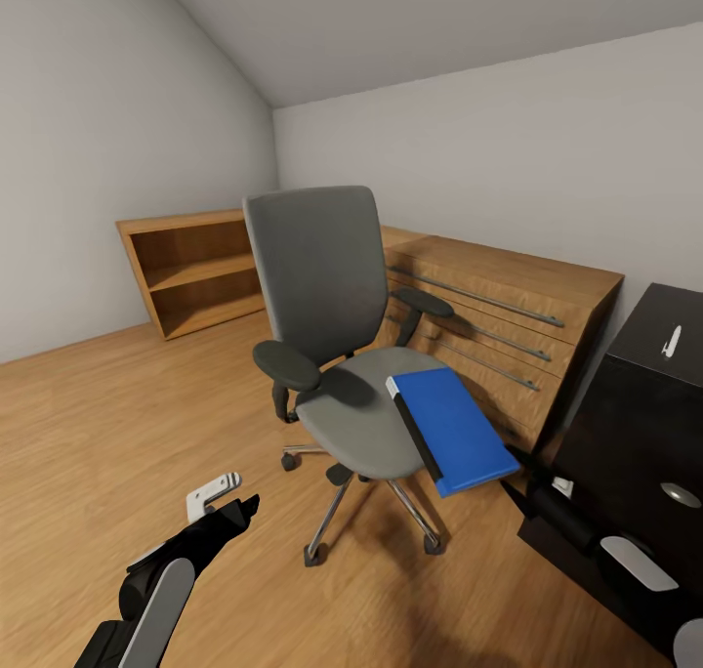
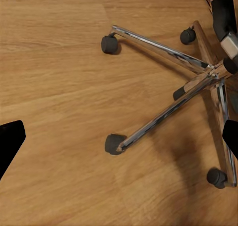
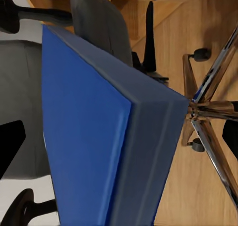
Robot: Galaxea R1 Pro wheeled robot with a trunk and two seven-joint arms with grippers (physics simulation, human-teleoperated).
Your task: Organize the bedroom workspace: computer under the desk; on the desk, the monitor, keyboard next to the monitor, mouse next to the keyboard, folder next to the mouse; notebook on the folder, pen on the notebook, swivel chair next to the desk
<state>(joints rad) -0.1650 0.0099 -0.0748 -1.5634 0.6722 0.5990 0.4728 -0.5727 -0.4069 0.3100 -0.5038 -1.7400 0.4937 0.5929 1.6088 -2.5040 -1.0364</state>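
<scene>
Beyond seat edge, folder [image 1: 451, 428] half overhanging

The swivel chair [image 1: 337, 355] stands mid-floor on its star base [image 2: 198, 82], with the folder [image 1: 454, 426] lying on the seat and overhanging the seat's front-right edge, toward the desk [image 1: 644, 424] at the right. Behind the chair and to its right a wooden dresser [image 1: 508, 326] runs along the back wall, and an open shelf unit [image 1: 195, 268] sits in the far left corner behind the chair. On the desk top, near its far end, lies the pen [image 1: 670, 341]; the left gripper [image 1: 227, 497] hangs low over the floor, left of and in front of the chair base, and the right arm [image 1: 596, 541] reaches in beside the desk's front toward the folder.
</scene>
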